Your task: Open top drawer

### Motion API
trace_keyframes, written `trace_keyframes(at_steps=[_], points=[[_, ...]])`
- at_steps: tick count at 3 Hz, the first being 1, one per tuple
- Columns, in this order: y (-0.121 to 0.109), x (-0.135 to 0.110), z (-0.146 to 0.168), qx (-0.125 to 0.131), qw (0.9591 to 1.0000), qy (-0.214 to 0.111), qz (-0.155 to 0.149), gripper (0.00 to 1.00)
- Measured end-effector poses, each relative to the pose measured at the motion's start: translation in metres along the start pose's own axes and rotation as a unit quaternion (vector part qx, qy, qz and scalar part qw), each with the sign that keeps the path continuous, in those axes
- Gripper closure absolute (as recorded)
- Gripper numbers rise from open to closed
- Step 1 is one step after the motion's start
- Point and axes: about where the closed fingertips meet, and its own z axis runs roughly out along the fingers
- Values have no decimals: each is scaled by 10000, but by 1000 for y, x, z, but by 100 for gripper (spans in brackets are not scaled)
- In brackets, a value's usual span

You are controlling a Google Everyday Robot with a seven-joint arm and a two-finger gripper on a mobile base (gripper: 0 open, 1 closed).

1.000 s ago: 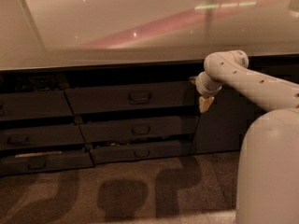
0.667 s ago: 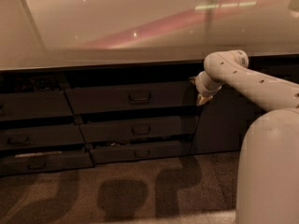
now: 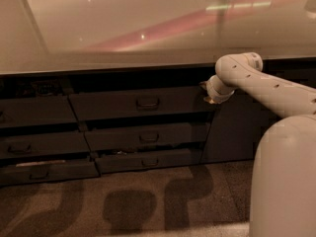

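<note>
With the pincer [image 3: 210, 96], whose state I couldn't tell, at the right end of the top drawer [image 3: 106, 105], I judged its right edge the hold for that front.

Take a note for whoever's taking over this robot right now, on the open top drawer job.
Gripper: at the right end of the top drawer, just under the countertop edge, well right of the loop handle. Whether it touches the drawer cannot be told.
Top drawer: front looks slightly forward of the cabinet, with a dark gap above it.
Done: gripper is at drawer height.
Left: probably get a hold and pull the drawer out fully.
</note>
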Motion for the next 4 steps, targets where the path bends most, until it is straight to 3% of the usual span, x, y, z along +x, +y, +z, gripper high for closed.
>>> trace_keyframes(at_steps=[1, 4], points=[[0, 0, 0, 0, 10000, 0, 0, 100], [-1, 0, -3, 1, 10000, -2, -12, 100]])
